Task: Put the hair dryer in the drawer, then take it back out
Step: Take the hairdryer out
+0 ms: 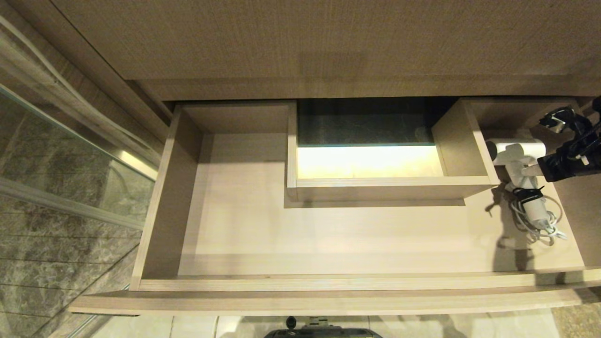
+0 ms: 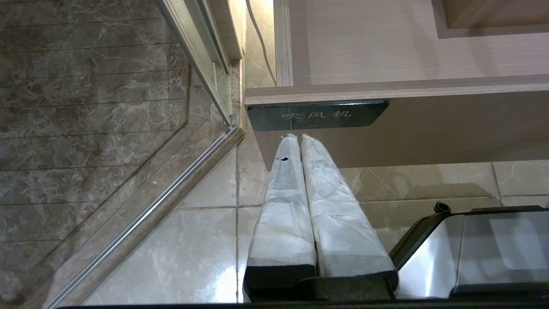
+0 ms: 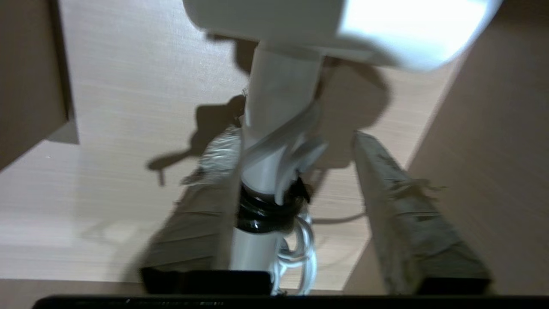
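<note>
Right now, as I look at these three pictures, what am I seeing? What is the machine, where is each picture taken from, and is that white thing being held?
This is a two-armed robot on wheels. The wide picture comes from a camera on its head, looking down into an open wooden drawer. The other two come from cameras on its wrists, looking along the fingers of each hand.

The white thing is a hair dryer, lying in the drawer's right end with its cord bundled by a black tie. The right hand is spread open around the dryer's handle: one finger stands clear of it, so nothing is gripped.

The left hand is shut and empty, parked outside the drawer front, just below its dark label plate, above the tiled floor.
</note>
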Available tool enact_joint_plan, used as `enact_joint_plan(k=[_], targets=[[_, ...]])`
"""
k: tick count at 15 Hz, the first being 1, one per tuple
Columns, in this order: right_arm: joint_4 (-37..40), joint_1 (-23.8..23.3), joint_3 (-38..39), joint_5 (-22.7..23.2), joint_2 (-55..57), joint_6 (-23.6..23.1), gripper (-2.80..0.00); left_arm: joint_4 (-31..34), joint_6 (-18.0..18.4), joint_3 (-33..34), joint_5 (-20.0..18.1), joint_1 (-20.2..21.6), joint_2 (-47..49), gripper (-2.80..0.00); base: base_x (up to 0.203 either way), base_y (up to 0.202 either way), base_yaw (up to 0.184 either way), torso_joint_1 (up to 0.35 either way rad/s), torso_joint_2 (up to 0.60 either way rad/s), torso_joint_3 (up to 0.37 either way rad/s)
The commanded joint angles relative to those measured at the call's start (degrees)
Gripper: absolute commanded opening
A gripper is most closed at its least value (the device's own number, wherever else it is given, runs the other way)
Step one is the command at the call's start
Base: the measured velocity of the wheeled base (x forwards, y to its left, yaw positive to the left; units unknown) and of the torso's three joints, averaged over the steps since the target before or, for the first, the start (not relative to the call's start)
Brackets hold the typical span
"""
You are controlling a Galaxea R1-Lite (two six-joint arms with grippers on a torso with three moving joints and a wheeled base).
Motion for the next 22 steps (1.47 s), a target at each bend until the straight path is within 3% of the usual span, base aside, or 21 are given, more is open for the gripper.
enact_joint_plan(k=[1,13,14,22], targets=[[0.2,0.0,-1.1,0.1,3.8,-0.3,0.00,0.0,0.0,0.1,0.0,0.0,0.0,-2.80,0.000,0.000,0.000,0.000,0.00,0.000],[-3.7,1.7,-6.6,2.7,12.7,0.4,0.00,0.0,0.0,0.1,0.0,0.0,0.0,-2.80,0.000,0.000,0.000,0.000,0.00,0.000],[-4.5,1.9,-7.0,2.8,13.3,0.4,-2.80,0.0,0.0,0.1,0.0,0.0,0.0,-2.80,0.000,0.000,0.000,0.000,0.00,0.000],[-4.2,2.2,-7.4,2.5,8.7,-0.9,-2.80,0.0,0.0,0.1,0.0,0.0,0.0,-2.80,0.000,0.000,0.000,0.000,0.00,0.000]])
